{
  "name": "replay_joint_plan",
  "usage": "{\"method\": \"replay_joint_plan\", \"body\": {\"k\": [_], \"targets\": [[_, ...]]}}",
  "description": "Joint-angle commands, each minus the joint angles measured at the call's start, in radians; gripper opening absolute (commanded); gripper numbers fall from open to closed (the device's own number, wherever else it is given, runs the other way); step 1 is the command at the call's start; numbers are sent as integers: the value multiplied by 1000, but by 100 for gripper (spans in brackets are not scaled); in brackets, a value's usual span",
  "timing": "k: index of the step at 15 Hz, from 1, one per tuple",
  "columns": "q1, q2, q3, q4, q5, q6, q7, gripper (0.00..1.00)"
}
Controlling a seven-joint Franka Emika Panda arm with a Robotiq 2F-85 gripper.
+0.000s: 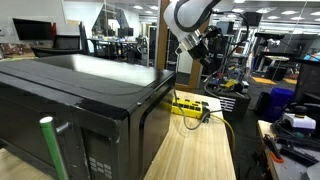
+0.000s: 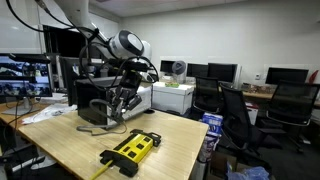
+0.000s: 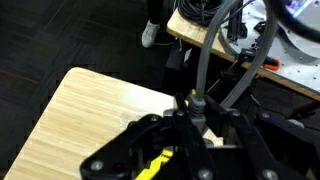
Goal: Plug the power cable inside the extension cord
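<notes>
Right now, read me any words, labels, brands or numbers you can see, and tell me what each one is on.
No text is readable in any view.
The black appliance's control panel: marks too small to read.
The extension cord: no legible label.
The monitor screens: blurred.
</notes>
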Motion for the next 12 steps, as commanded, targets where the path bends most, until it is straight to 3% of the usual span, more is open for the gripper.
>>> {"method": "replay_joint_plan", "body": {"k": [1,6,12], "targets": [[-43,85,17,92,-5,-137,-41,5],[-83,185,26,180,12,-264,-24,5],[-116,283,47,277,13,-338,-16,5]]}}
